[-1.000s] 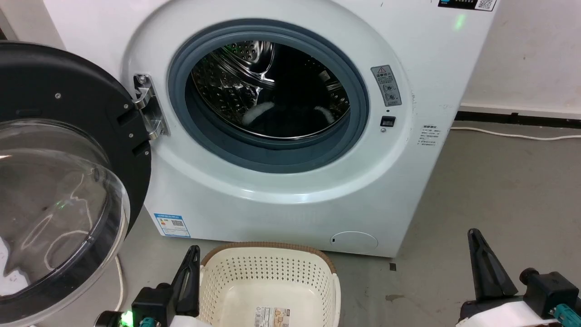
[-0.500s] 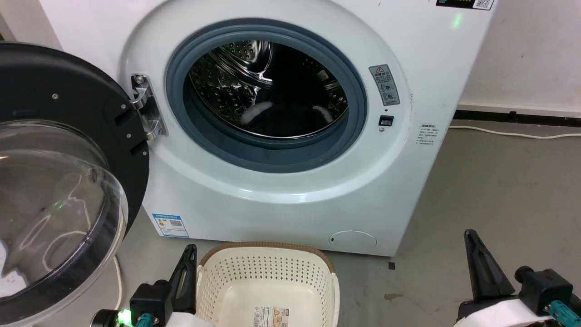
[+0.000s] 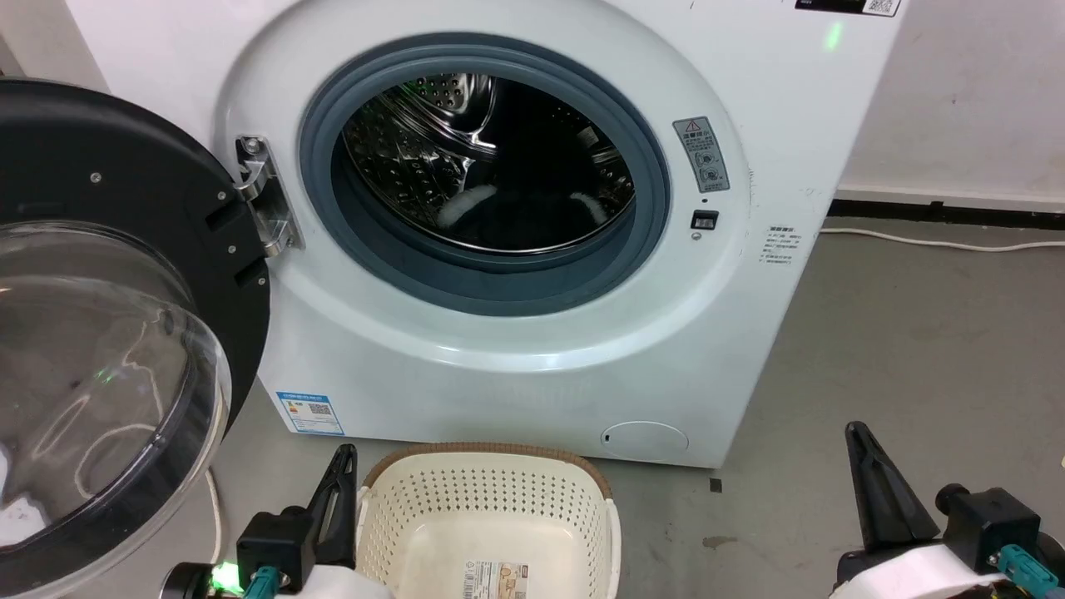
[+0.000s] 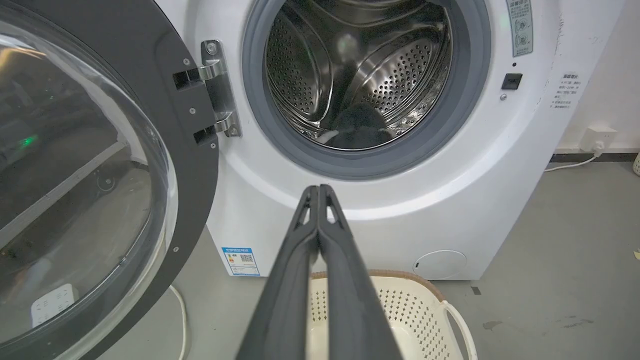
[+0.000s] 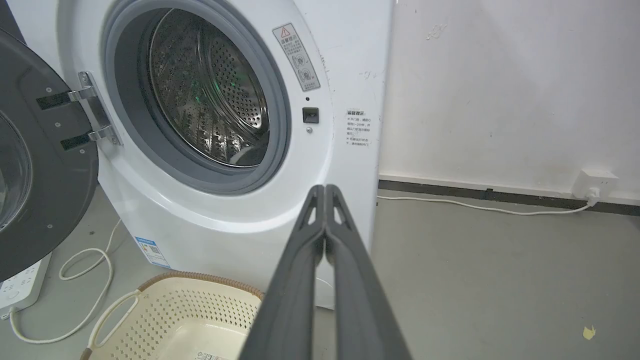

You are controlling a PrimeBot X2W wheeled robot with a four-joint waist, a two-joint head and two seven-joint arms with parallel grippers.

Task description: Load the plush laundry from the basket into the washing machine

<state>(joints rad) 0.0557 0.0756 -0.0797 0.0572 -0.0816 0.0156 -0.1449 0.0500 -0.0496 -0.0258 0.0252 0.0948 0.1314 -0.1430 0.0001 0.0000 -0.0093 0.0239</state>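
The large white front-loading washing machine (image 3: 499, 374) takes up the upper part of the head view, with its black-rimmed clear bubble door (image 3: 125, 158) swung open at the left. Low in the perforated steel drum (image 3: 416, 158), at upper centre, lies the fluffy black plush laundry (image 3: 520, 225) with two white patches showing. The left wrist view looks straighter in and shows the bundle as a dark mound on the drum floor. The right wrist view looks at the drum slantwise and takes in a white power strip (image 5: 15, 292) at its lower-left edge.

The cream-white perforated plastic basket (image 3: 491, 453) with a brown woven-look rim sits at bottom centre, its paper label (image 3: 499, 578) on the bare bottom. The left tool (image 3: 346, 453) stands just beside the basket's left rim, and the right tool (image 3: 857, 431) is at lower right. In its own wrist view, each tool's fingers meet at the tips. Both tools are well below the laundry and apart from it.
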